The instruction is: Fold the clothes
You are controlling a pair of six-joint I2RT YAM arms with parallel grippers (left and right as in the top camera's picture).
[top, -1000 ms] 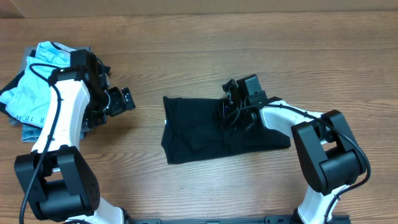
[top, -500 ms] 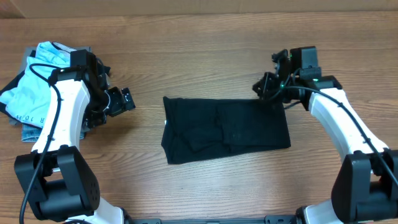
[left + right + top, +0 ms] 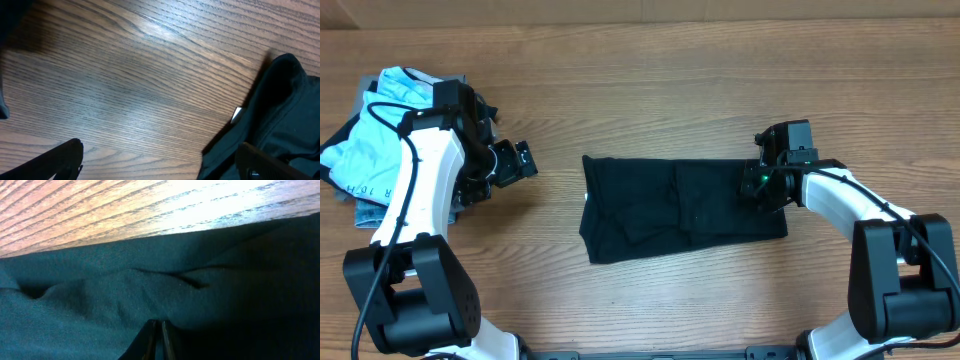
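Note:
The clothes, a plain black T-shirt (image 3: 680, 205), lie in a flat folded rectangle at the table's middle. My right gripper (image 3: 760, 185) rests on the shirt's upper right edge. In the right wrist view its fingers (image 3: 158, 322) stand almost together with only a thin slit, tips against the dark fabric (image 3: 100, 300), and I see nothing pinched between them. My left gripper (image 3: 525, 160) hovers open left of the shirt, apart from it, beside the pile of other garments. In the left wrist view its fingertips (image 3: 70, 152) stand wide over bare wood.
A pile at the far left holds a light blue garment with dark lettering (image 3: 375, 120) and a grey-blue folded piece (image 3: 365, 212). A dark cloth with a white tag (image 3: 280, 100) shows by the left gripper. Bare wood table (image 3: 650, 80) surrounds the shirt.
My right gripper left the middle of the shirt, swung up past its top right corner, then came down onto the shirt's right edge. The left arm has not moved.

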